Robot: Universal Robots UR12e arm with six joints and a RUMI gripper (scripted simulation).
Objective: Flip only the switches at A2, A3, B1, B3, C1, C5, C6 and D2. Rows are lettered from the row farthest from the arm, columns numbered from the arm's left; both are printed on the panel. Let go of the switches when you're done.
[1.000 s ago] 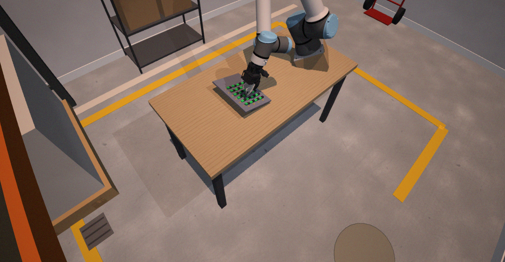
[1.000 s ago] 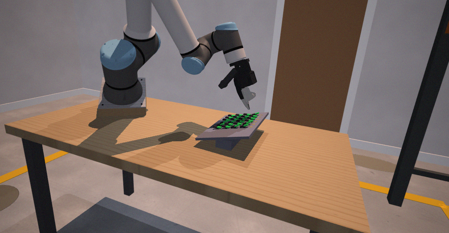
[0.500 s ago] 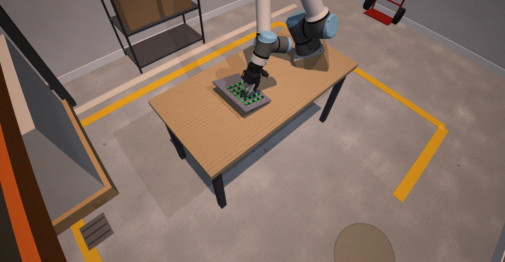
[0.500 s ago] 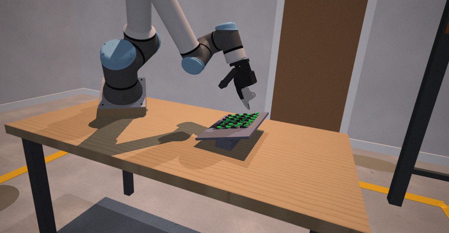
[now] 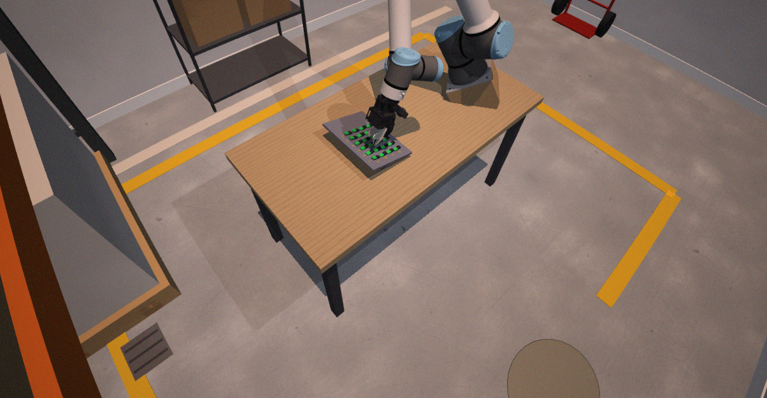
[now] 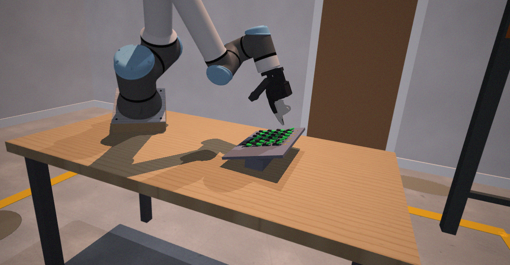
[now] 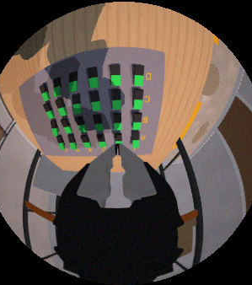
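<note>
Exterior — pincer (image 5: 374, 147) (image 6: 283, 124) (image 7: 117, 144) shut, above panel (image 5: 370, 165) (image 6: 249, 153) (image 7: 158, 84).

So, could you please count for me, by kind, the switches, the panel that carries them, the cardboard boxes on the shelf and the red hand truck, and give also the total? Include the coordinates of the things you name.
Switches (image 5: 374, 157) (image 6: 248, 144) (image 7: 116, 101): 24
Panel (image 5: 335, 125) (image 6: 256, 152) (image 7: 155, 126): 1
Cardboard boxes (image 5: 209, 14): 2
Red hand truck (image 5: 574, 25): 1
Total: 28

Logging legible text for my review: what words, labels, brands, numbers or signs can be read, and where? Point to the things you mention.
On the tilted grey switch panel (image 5: 337, 125) (image 6: 249, 152) (image 7: 158, 67), yellow print, upside down in the wrist view:
"D" (image 7: 148, 76)
"C" (image 7: 147, 99)
"B" (image 7: 145, 120)
"A" (image 7: 142, 137)
Column numbers (image 7: 104, 149): too small to read surely.
No brand readable.
</note>
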